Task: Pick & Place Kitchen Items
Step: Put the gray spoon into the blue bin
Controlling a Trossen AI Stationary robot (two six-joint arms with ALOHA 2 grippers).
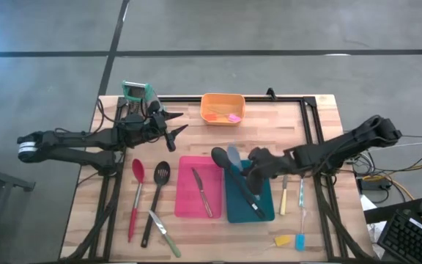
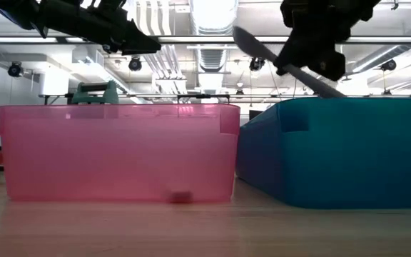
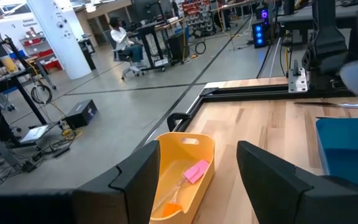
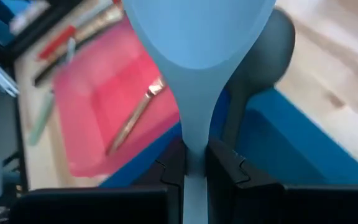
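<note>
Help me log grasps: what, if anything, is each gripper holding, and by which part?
The right gripper holds the grey-blue spoon by its handle, just below the bowl, over the teal bin. The left gripper is open and holds nothing.

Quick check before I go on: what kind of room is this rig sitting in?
Probably an open lab or workshop. The left wrist view shows a bare concrete floor, a person seated at a desk and equipment racks; the low view shows exposed ceiling ducts.
</note>
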